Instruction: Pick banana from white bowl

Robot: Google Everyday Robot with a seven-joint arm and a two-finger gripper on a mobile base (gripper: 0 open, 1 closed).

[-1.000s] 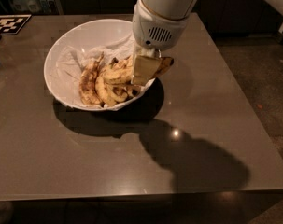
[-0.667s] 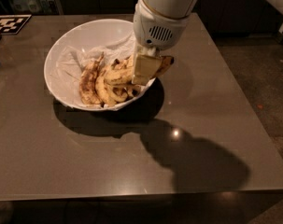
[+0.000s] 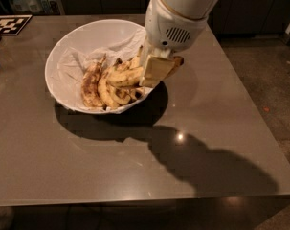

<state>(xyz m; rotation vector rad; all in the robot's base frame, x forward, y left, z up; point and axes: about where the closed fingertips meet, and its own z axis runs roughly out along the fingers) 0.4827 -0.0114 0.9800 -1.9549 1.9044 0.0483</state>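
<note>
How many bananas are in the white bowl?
5: a brown-blotched banana leftmost, a curled one beside it, two short ones at the bowl's front, the long banana at the gripper. More may hide underneath.

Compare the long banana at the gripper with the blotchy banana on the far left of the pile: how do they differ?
The long banana is nearly straight; the leftmost banana is shorter and bent. The long banana is mostly yellow, the leftmost banana heavily brown-blotched. The long banana's brown tip pokes past the gripper at the right rim of the white bowl; the leftmost banana lies wholly inside. Both are in the bowl.
</note>
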